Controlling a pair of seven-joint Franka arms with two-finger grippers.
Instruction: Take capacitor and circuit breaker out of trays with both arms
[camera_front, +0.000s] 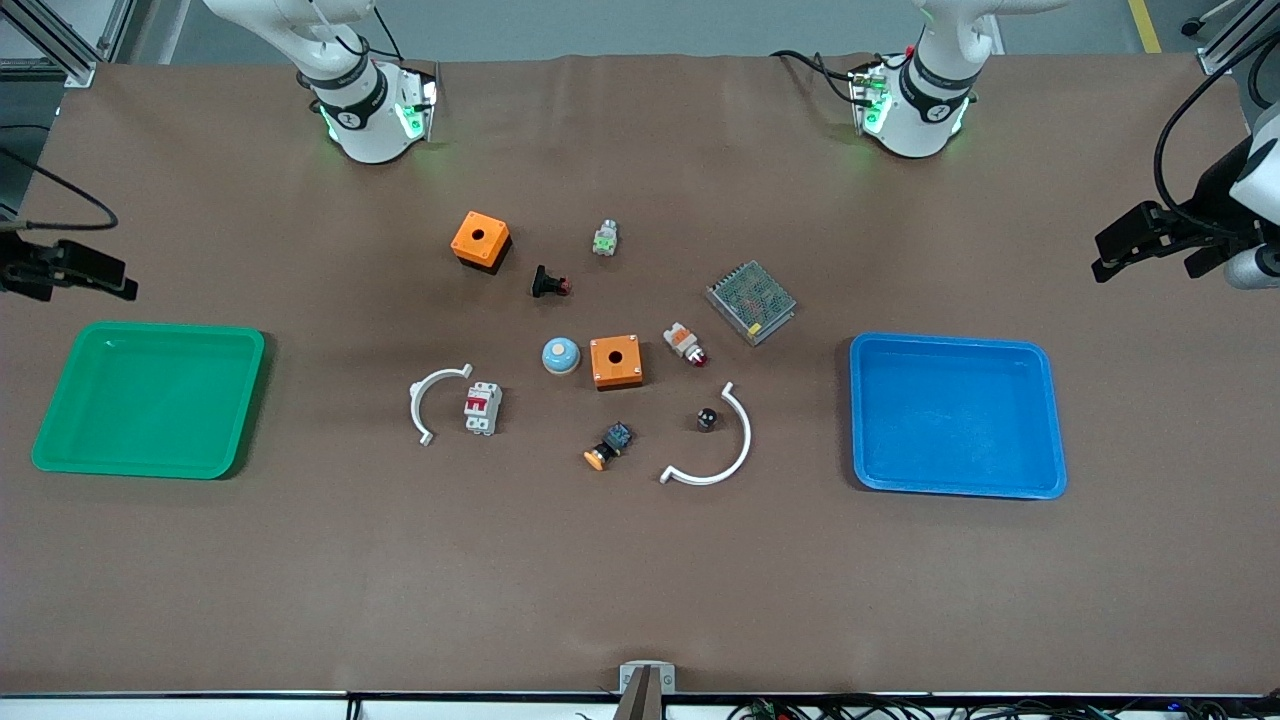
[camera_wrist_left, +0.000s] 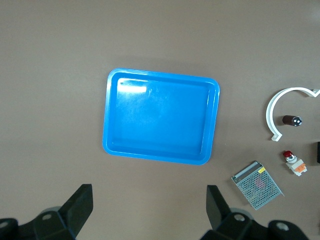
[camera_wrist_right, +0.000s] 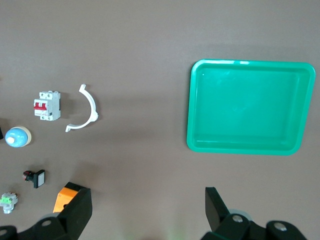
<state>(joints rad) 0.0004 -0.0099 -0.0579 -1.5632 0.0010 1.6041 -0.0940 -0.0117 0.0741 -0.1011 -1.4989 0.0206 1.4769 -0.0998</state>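
The capacitor (camera_front: 707, 418), a tiny dark cylinder with a silvery end, lies inside the curve of the larger white arc (camera_front: 720, 450); the left wrist view also shows the capacitor (camera_wrist_left: 291, 120). The breaker (camera_front: 482, 408), a white-grey block with red levers, rests beside the smaller white arc (camera_front: 432, 400); the right wrist view shows the breaker (camera_wrist_right: 47, 105) too. My left gripper (camera_wrist_left: 148, 192) hangs open high over bare table by the blue tray (camera_wrist_left: 160, 117). My right gripper (camera_wrist_right: 148, 195) hangs open high over bare table by the green tray (camera_wrist_right: 250, 105). Both hold nothing.
The blue tray (camera_front: 955, 415) sits at the left arm's end, the green tray (camera_front: 150, 398) at the right arm's end. Mid-table lie two orange boxes (camera_front: 480, 240) (camera_front: 615, 361), a black push button (camera_front: 549, 283), a blue dome (camera_front: 561, 355), a mesh power supply (camera_front: 751, 301) and an orange-capped switch (camera_front: 608, 447).
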